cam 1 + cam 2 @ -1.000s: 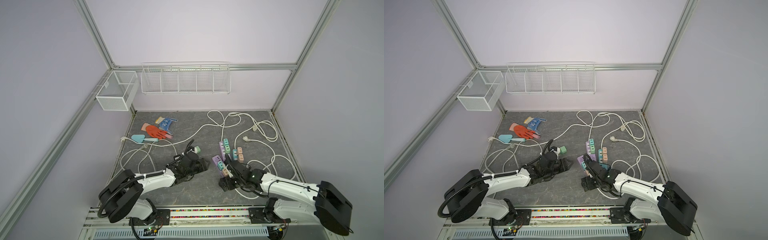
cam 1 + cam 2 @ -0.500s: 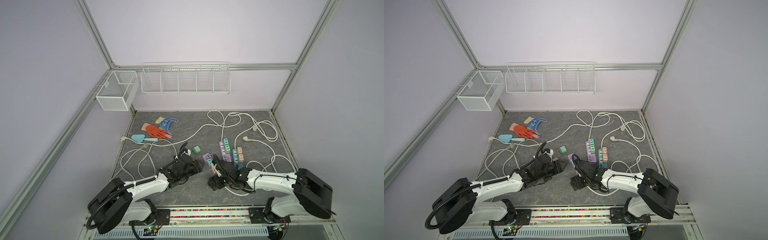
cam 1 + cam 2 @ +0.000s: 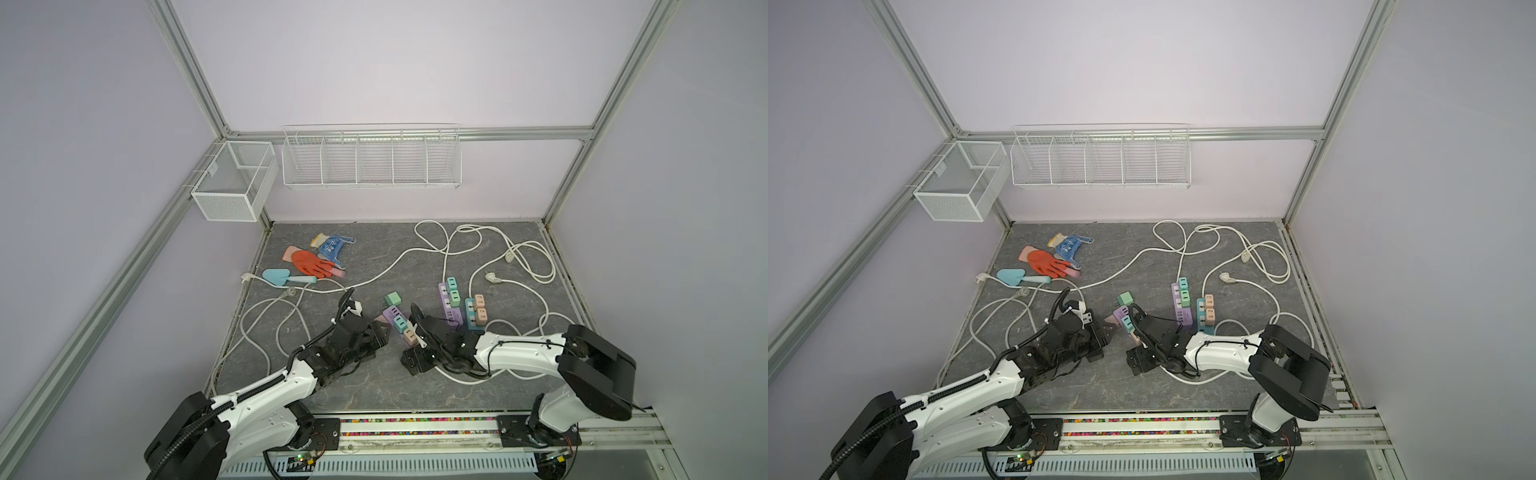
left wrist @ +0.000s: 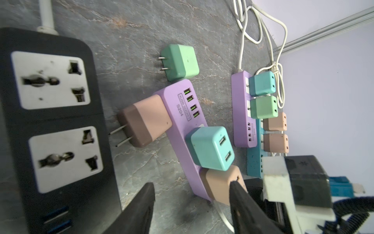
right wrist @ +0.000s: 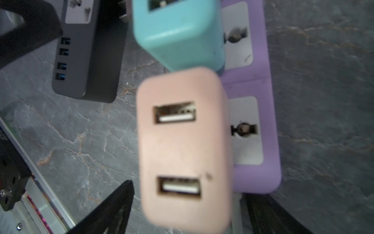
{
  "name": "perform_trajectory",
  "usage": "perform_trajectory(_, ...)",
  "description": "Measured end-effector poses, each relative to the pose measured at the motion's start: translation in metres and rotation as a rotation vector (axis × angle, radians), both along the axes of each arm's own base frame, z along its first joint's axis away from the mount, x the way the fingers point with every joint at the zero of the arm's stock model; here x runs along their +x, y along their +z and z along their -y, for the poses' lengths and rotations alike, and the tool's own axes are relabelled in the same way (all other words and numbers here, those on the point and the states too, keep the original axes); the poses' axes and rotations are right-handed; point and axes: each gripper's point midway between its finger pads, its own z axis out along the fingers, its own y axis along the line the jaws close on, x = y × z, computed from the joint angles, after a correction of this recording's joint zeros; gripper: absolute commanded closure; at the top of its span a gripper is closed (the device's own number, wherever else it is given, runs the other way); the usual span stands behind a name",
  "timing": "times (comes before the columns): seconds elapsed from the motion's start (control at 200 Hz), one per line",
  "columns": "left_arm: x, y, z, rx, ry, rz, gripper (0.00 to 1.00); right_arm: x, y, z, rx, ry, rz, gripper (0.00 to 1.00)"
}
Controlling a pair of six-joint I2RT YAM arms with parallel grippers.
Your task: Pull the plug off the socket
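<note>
The pink plug (image 5: 182, 145) is blurred, and the teal plug (image 5: 178, 30) beside it is cut off.

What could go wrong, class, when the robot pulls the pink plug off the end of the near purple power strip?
1. The purple power strip lies free: the left end effector is open, not clamping it, so it may lift with the pink plug.
2. The teal plug sits right against the pink one; the open right end effector could catch it.
3. The white cable loops under the right arm and might snag.
</note>
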Motion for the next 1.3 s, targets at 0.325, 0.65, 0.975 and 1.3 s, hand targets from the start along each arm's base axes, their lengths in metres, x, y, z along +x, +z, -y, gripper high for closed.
perform_trajectory(0.325,0.000,-0.016,0.007,0.010,-0.016,-0.043,0.42,-0.003,0.028,0.026,-0.059,0.002,0.053,0.11)
perform_trajectory(0.65,-0.004,-0.043,0.025,0.006,-0.066,-0.154,0.47,0.014,0.050,0.027,-0.097,-0.006,0.079,0.10)
perform_trajectory(0.975,-0.003,-0.051,0.041,-0.054,-0.082,-0.207,0.52,0.033,0.063,0.017,-0.104,-0.011,0.098,0.03)
perform_trajectory(1.3,0.000,-0.051,0.042,-0.065,-0.063,-0.209,0.60,0.034,0.057,0.015,-0.128,0.016,0.100,0.17)
